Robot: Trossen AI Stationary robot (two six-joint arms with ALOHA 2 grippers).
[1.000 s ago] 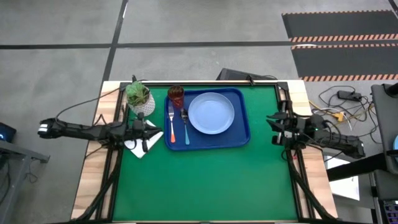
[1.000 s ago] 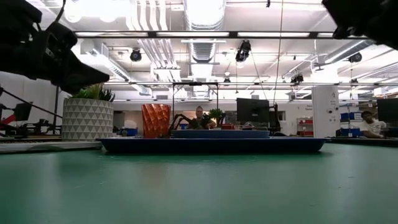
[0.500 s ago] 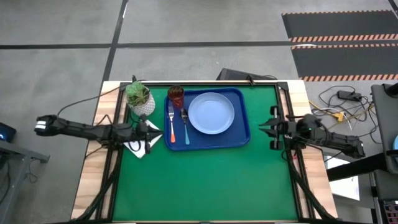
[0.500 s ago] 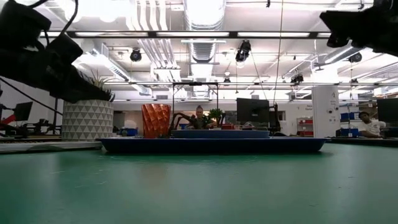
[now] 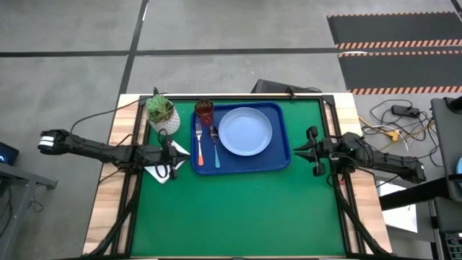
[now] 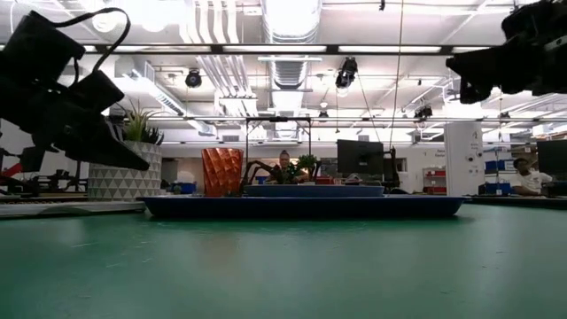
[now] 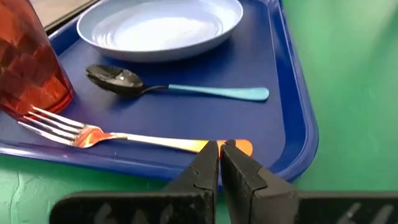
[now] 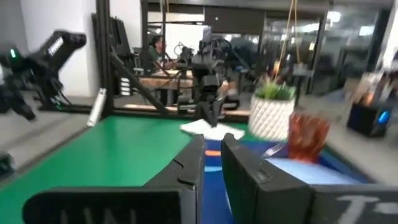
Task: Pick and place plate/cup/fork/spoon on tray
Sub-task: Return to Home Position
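From above, the tray (image 5: 280,157) lies toward the far side of the desk (image 5: 107,209), carrying the plate (image 5: 245,131), with the cup (image 5: 204,110), fork (image 5: 199,149) and spoon (image 5: 215,143) on the left arm's side. The left claw (image 5: 173,153) is just off one tray end and the right claw (image 5: 297,149) just off the other. In the low view both hang clear above the green mat (image 6: 283,266). The left wrist view shows its fingers pressed together, empty. The right wrist view shows its fingers all but touching, also empty.

Wooden table (image 5: 103,209), with a green mat (image 5: 238,213) covering most of it. On the mat, toward the far edge: tray (image 5: 279,146), lying flat. Just beside its far corner on my left: white pot (image 5: 162,114), upright. Near the pot, at the mat's left edge: white sheet (image 5: 159,175).
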